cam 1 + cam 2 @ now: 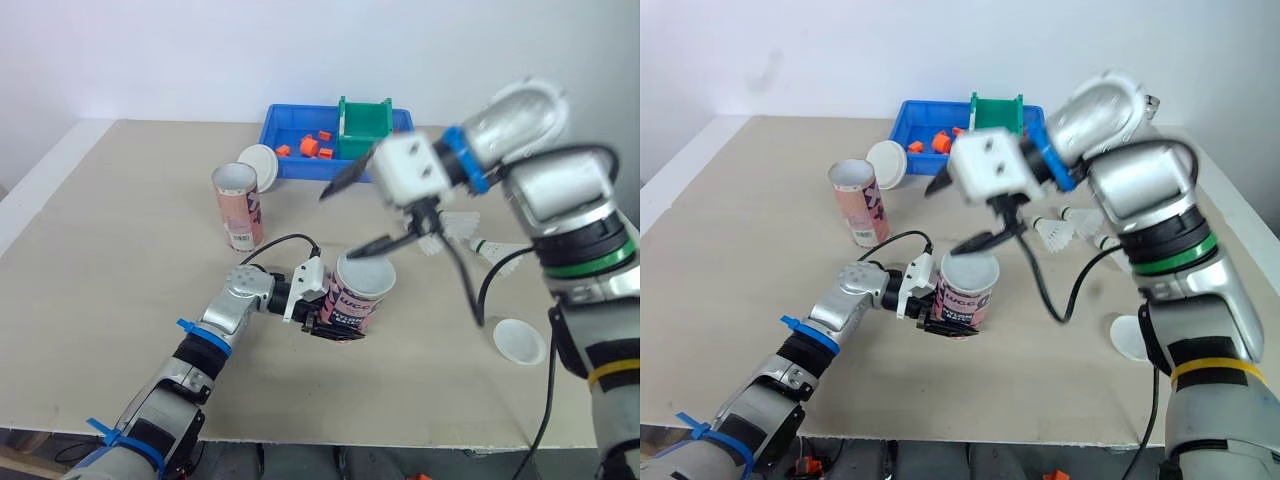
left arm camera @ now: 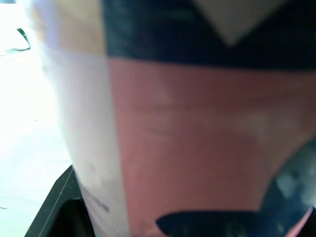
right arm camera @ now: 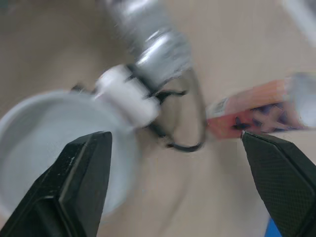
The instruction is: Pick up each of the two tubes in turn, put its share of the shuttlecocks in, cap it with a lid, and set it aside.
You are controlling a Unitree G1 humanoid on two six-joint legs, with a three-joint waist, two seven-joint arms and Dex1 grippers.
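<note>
Left fingers clamp the tube, right fingers apart above it; shuttlecocks and lid beside.

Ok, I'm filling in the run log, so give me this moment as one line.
left claw: shut on tube | right claw: open, empty, just above tube | shuttlecocks: on table | lid: on table, right side

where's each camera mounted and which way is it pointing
Left eye view: on the head, looking forward and down over the table; both arms show, the left gripper clamping the held tube, the right gripper open above it.
Right eye view: same head, same scene, both arms again.
Left wrist view: left wrist, facing the held tube's wall up close; one black finger shows.
Right wrist view: right wrist, looking down into the held tube's mouth between its spread fingers; the second tube lies beyond.
Shared: all four show the held tube.
</note>
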